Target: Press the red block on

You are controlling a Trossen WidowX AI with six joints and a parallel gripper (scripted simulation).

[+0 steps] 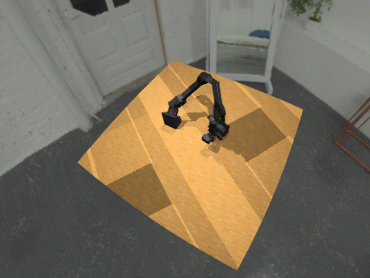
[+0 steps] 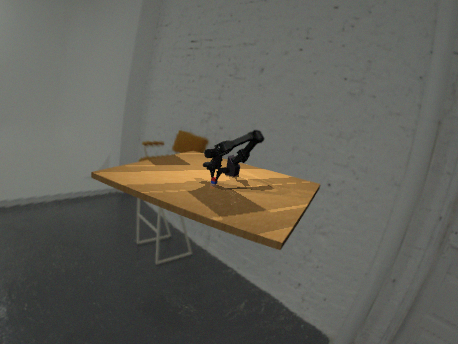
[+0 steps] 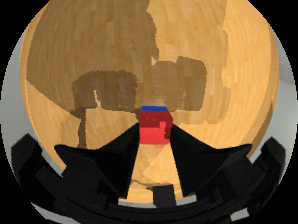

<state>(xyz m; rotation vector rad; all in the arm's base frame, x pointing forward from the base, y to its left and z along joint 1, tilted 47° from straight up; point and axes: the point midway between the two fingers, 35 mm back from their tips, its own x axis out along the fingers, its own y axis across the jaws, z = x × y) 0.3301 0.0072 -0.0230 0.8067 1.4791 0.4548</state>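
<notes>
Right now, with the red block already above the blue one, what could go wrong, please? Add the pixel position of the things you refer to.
The red block (image 2: 213, 179) (image 3: 155, 131) sits between the gripper's fingers, directly over the blue block (image 2: 213, 183) (image 3: 154, 108). It may be slightly off line, so pressing could jam it or push the blue block aside. The views do not show whether it has clicked, so letting go too early might leave it loose.
</notes>
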